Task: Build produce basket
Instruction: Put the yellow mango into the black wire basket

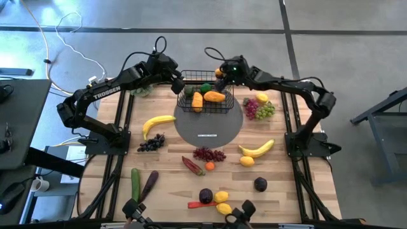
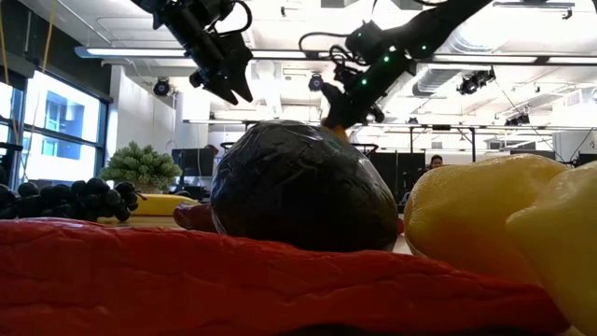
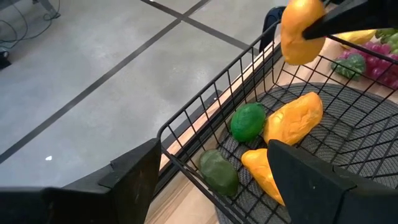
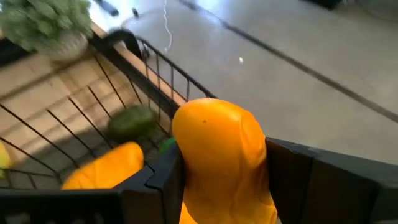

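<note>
- The wooden table (image 1: 280, 184) carries a grey round disc (image 1: 210, 130) near its far edge.
- The black wire basket (image 1: 205, 109) sits on the disc's far side, holding orange and green produce.
- The right gripper (image 4: 224, 180), above the basket's far right corner, is clamped on an orange fruit (image 4: 221, 155).
- The left gripper (image 3: 211, 180), fingers apart, hovers at the basket's far left corner.

low view blocked by blurred plum (image 2: 303, 187), red chilli (image 2: 233, 280), lemons (image 2: 504, 224)
</note>
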`<move>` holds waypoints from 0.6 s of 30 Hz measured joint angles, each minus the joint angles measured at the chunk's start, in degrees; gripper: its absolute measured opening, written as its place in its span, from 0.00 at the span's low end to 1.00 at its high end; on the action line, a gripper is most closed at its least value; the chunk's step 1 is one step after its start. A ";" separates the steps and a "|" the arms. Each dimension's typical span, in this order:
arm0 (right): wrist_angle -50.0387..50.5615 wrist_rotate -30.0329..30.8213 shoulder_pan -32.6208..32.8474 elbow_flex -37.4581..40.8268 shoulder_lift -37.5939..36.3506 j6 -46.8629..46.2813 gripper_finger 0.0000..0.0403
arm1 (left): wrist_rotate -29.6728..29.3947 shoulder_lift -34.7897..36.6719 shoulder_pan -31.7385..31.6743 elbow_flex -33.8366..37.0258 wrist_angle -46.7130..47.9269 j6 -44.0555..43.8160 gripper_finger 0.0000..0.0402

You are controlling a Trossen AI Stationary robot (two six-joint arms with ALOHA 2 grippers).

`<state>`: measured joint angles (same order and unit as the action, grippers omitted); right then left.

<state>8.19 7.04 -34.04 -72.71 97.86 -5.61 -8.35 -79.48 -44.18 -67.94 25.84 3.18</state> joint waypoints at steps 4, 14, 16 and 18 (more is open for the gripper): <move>2.15 -0.59 -0.11 -1.36 2.07 0.12 0.39 | -0.01 0.00 0.00 0.02 -0.01 0.00 0.71; 3.97 -2.91 -0.11 -1.52 3.61 -3.44 0.43 | -0.01 0.00 -0.04 0.02 0.01 0.00 0.71; 4.51 -2.91 -0.10 -1.52 3.72 -3.43 0.44 | 0.00 0.00 -0.04 0.02 0.01 0.00 0.71; 4.66 -2.99 -0.11 -1.52 4.10 -3.45 0.46 | 0.00 0.00 -0.04 0.02 0.02 0.00 0.71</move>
<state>12.85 4.05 -34.15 -74.24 101.97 -9.06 -8.35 -79.48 -44.23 -67.92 25.86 3.18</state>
